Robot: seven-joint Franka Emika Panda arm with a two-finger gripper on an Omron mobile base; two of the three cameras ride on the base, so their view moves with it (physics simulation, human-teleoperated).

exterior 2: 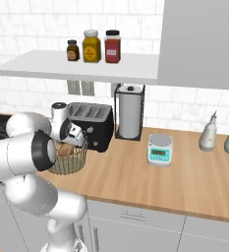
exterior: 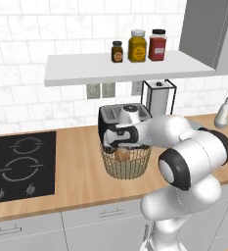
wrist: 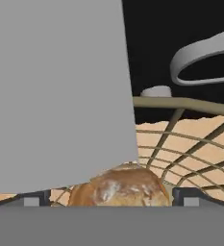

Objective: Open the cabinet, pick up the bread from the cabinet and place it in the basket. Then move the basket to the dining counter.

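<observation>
With the bread [wrist: 119, 186] already lying inside the basket [exterior: 125, 165], your tool [wrist: 111, 199] sits low over the basket with its fingers spread wide, one tip on each side of the bun and nothing held. The basket stands on the table [exterior: 81, 171] just in front of the black toaster [exterior 2: 94, 123], between the stovetop [exterior: 18, 164] and the paper towel holder [exterior 2: 129, 115].

You now need a hold on the basket itself, so I judge the step in hand to be getting clear of the bread and taking the rim. Lift straight up first so the fingers do not drag the bun or catch the thin wire mesh. Then shift toward the near rim, away from the toaster, and bring one finger inside the wall and one outside. Close firmly, since the mesh looks thin and could slip. Raise the basket level, or the loose bun may roll out on the way to the dining counter
</observation>
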